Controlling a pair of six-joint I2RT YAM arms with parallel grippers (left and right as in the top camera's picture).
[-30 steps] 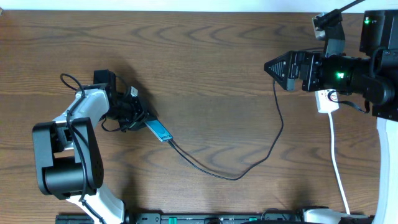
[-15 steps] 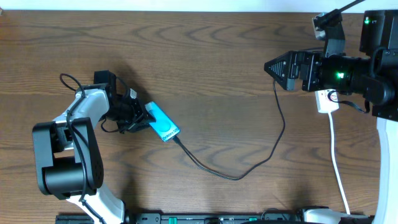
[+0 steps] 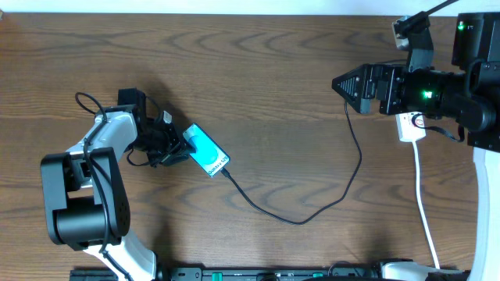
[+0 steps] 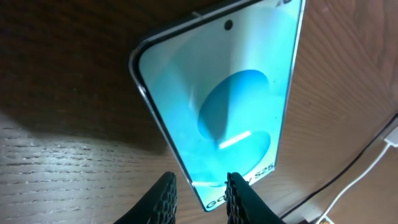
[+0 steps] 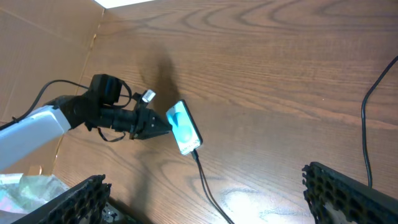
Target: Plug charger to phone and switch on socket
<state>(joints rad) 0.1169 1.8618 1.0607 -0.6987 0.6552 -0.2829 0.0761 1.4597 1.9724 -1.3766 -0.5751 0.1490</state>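
The charger [image 3: 297, 221] looked plugged into the phone [image 3: 207, 151], which the left fingers [image 4: 163, 196] had let go. Well apart from the phone, the right fingers [image 5: 348, 186] gaped empty; the socket [image 3: 409, 126] likely remained to switch.

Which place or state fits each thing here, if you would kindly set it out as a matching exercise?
Things:
1. phone
2. charger
3. socket
4. right gripper

Places and states:
A. open, holding nothing
B. white, near the right edge of the table
C. let go by the left gripper
D. black, curving across the table to the phone

Pairs: 1-C; 2-D; 3-B; 4-A
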